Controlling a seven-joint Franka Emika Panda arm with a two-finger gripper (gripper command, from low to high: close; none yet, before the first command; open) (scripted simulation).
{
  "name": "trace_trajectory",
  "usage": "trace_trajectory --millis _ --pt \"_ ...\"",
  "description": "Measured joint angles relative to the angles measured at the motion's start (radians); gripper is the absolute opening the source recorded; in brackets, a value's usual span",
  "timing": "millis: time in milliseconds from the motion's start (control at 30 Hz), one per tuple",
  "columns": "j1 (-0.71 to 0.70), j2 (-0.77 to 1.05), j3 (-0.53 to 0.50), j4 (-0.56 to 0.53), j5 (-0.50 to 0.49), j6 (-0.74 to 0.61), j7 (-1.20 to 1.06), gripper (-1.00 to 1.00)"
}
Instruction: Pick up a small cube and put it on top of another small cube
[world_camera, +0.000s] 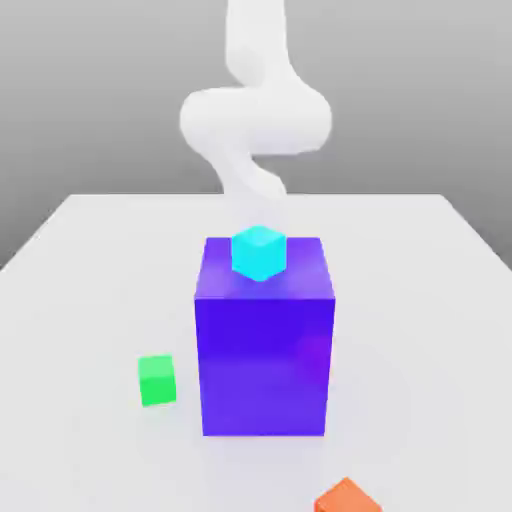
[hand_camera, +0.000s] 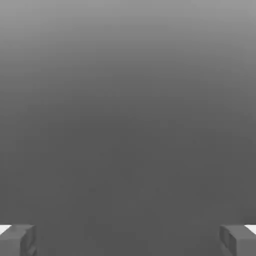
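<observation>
Claw: two-finger gripper (hand_camera: 128, 240) seen from the hand view, grey fingertips (hand_camera: 17, 240) at opp. edges of the frame, spread wide, nothing betw. them; plain grey surface beneath.
Arm: white Franka arm (world_camera: 255, 120) curls down behind the big block in the exterior view.
Green cube: small bright green cube (world_camera: 157, 380), the stacking target, sits on the white table (world_camera: 90, 260) near the exterior view's left, just beside the big block, not touching.
Big block: tall glossy blue-purple block (world_camera: 264, 340) stands mid-table, blocking whatever lies behind it.
Cyan cube: small cyan cube (world_camera: 259, 252) appears to rest on the block's top, rear centre; not part of the job.
Orange cube: small orange cube (world_camera: 347, 497) at the front edge, exterior view's right, partly cut off.
Pink cube: the cube to be lifted cannot be placed from these views; a faint magenta tint on the block's right face may be a reflection, can't tell.
Risk 1: w/ the pick target unseen, the claw could close on the wrong cube, e.g. cyan.
Risk 2: the tall block stands close to the green cube; a low carry could clip it or knock the cyan cube off.
Risk 3: both cubes small, so an off-centre release likely tips the stack.
Writing: no brands, labels or text legible anywhere.
</observation>
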Motion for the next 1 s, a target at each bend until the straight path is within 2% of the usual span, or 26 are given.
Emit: trace_trajectory --millis 467,667,1000 --pt "-0.113 0.513 -0.104 0.139 -0.046 0.073 -0.014 0.00" --pt "-0.184 0.732 -0.149 0.197 -0.005 0.105 -0.062 0.00" --pt "-0.313 1.099 -0.169 0.295 0.112 0.155 -0.171 0.00"
